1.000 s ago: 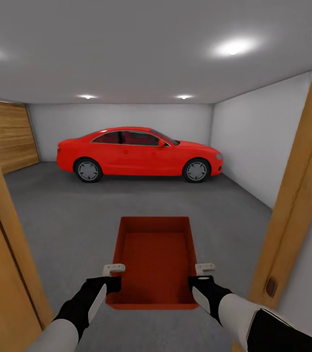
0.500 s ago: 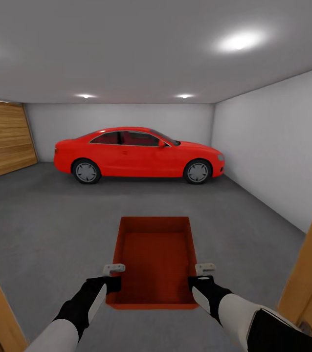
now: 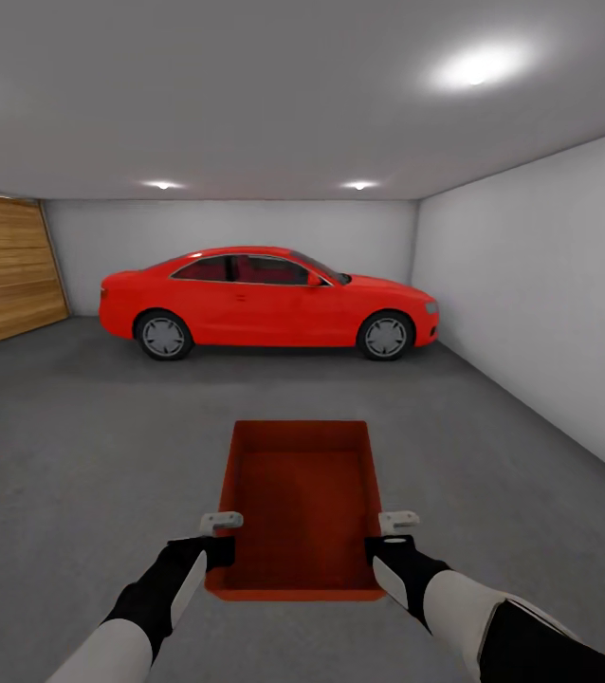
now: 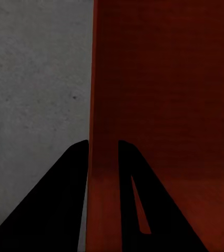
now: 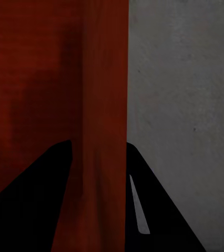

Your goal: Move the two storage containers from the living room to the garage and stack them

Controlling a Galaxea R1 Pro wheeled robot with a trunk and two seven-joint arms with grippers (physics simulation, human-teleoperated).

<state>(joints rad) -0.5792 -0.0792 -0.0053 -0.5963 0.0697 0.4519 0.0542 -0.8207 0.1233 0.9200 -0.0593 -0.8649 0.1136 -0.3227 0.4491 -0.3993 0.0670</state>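
Bin: the orange-red open-topped plastic storage bin (image 3: pixel 302 507) is held up in front of the robot, over the dark grey speckled concrete floor (image 3: pixel 103 427). It is empty inside.
Left fingers: the left fingers (image 3: pixel 215 537) are closed on the bin's left wall. In the left wrist view one dark finger (image 4: pixel 64 199) is outside the wall and the other is inside, with the red wall (image 4: pixel 104 157) squeezed between them.
Right fingers: the right fingers (image 3: pixel 390 537) are closed on the bin's right wall the same way. In the right wrist view the wall (image 5: pixel 104 157) sits between the two dark fingers (image 5: pixel 159 210).
Why held like this: I think one grip on each side keeps the wide bin flat, so it does not tip.
Room: this is the garage, with white walls (image 3: pixel 530 285) and a grey ceiling. A shiny red car (image 3: pixel 265 302) is parked far past the fingers, and a wooden plank door (image 3: pixel 4 270) is off to the left.
Other bin: I do not see a second bin on the floor.
Next: I think the bin needs to go down on a bare bit of floor, well short of the car.
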